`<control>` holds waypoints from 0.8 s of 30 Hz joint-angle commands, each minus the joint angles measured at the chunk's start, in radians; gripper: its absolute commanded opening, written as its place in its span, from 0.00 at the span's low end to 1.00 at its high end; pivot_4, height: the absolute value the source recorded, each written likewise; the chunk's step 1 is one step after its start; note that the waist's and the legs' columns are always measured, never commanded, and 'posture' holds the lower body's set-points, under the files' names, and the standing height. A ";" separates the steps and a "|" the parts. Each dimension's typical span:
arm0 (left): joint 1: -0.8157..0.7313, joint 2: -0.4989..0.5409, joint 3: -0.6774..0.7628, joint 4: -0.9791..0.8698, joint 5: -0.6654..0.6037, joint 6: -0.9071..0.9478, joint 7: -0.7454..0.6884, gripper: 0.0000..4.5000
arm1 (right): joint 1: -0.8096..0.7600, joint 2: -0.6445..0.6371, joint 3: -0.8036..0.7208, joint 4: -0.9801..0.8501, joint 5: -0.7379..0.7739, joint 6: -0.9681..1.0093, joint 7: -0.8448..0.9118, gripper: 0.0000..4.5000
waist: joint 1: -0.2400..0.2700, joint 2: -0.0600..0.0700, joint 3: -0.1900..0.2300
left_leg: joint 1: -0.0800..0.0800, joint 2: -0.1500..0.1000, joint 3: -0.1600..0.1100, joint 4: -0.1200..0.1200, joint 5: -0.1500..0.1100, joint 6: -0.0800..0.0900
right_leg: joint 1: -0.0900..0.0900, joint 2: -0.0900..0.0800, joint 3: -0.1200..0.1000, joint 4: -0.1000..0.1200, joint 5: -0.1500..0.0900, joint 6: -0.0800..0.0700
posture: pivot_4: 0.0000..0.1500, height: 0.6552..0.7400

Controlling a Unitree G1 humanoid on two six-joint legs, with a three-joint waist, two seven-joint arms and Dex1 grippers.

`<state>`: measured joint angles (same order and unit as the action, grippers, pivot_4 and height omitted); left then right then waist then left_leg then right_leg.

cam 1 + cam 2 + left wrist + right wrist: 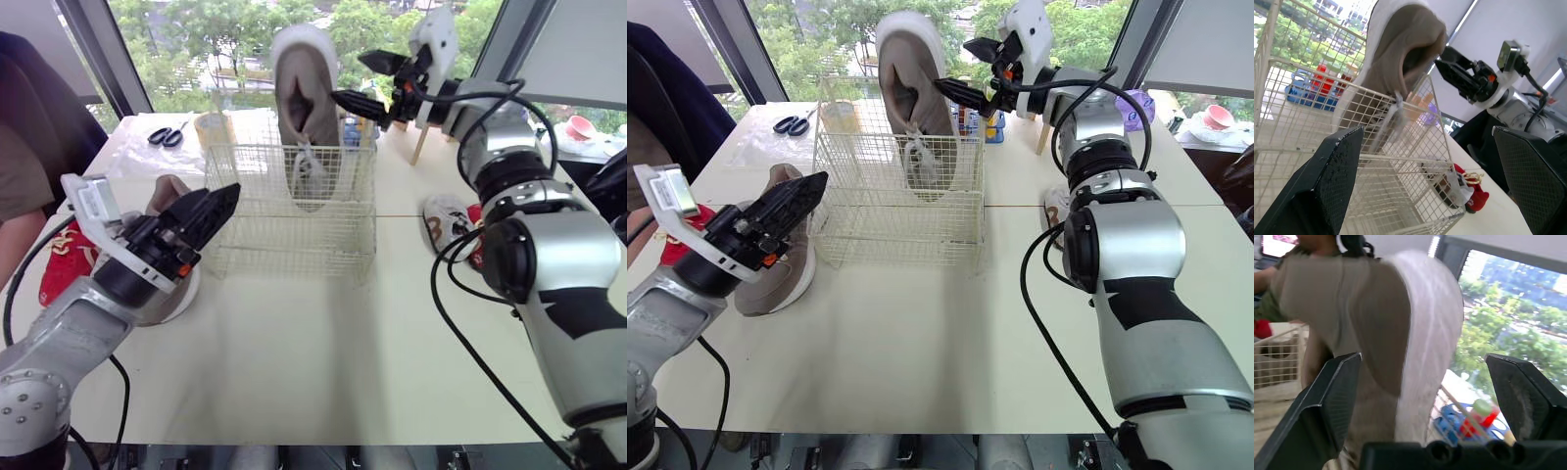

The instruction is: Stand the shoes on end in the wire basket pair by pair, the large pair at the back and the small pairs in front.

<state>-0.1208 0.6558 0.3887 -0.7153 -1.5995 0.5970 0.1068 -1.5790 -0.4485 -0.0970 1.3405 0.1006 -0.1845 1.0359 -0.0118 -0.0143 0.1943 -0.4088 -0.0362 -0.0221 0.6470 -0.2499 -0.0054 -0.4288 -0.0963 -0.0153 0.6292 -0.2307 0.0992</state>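
Note:
A wire basket [290, 230] stands mid-table. One large taupe shoe [304, 103] with a white sole stands on end at its back. My right gripper [364, 83] is open just right of that shoe's top, with nothing between its fingers [1327, 401]. The other large taupe shoe [774, 274] lies on the table left of the basket. My left gripper [214, 211] hovers open over it, empty and pointing at the basket's left side. Small white and red shoes [446, 223] lie right of the basket. A small red shoe [61, 266] lies at the far left.
Scissors [165, 135] and a tape roll [211, 125] lie behind the basket on the left. A blue box with bottles [985, 125] stands behind it. A person [24, 147] sits at the table's left edge. A pink bowl [580, 125] is far right.

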 commanded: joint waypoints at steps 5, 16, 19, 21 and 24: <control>-0.002 0.011 -0.003 -0.005 0.031 -0.024 -0.013 0.97 | -0.039 -0.081 -0.071 -0.027 0.014 -0.008 -0.005 0.99 | -0.003 0.000 0.000 | 0.000 0.000 0.000 0.000 0.000 0.000 | 0.000 0.000 0.000 0.000 0.000 0.000 | 1.00 1.00; -0.119 0.347 0.052 0.367 0.217 0.178 0.146 0.98 | 0.038 -0.174 -0.065 -0.337 0.134 0.232 0.419 1.00 | -0.005 0.000 0.000 | 0.001 0.001 0.000 0.000 -0.001 0.001 | 0.000 0.002 -0.001 0.001 0.000 0.000 | 1.00 1.00; -0.321 0.456 -0.074 0.605 0.299 0.327 0.068 0.98 | 0.245 -0.210 0.032 -0.829 0.247 0.520 0.528 1.00 | -0.001 0.000 0.000 | 0.001 0.001 -0.002 0.000 -0.001 0.001 | 0.001 0.004 -0.001 0.001 0.000 0.001 | 1.00 1.00; -0.497 0.485 -0.194 0.763 0.427 0.385 -0.030 0.98 | 0.391 -0.234 0.073 -1.151 0.338 0.680 0.523 1.00 | 0.004 -0.001 0.000 | -0.001 0.000 -0.006 0.001 -0.001 0.002 | 0.003 0.006 -0.001 0.001 -0.001 0.002 | 1.00 1.00; -0.719 0.471 -0.376 0.977 0.659 0.396 -0.202 0.98 | 0.517 -0.229 0.077 -1.413 0.428 0.825 0.427 1.00 | 0.004 -0.001 0.000 | -0.002 -0.003 -0.007 0.002 0.000 0.000 | 0.003 0.008 0.001 0.002 -0.001 0.002 | 1.00 1.00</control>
<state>-0.7734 1.1265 0.0862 0.1788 -1.0662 0.9900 0.0043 -1.0551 -0.6569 0.0122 0.0713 0.4617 0.5672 1.5142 -0.0076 -0.0150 0.1940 -0.4105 -0.0390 -0.0291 0.6493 -0.2495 -0.0055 -0.4265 -0.0879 -0.0136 0.6310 -0.2314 0.1016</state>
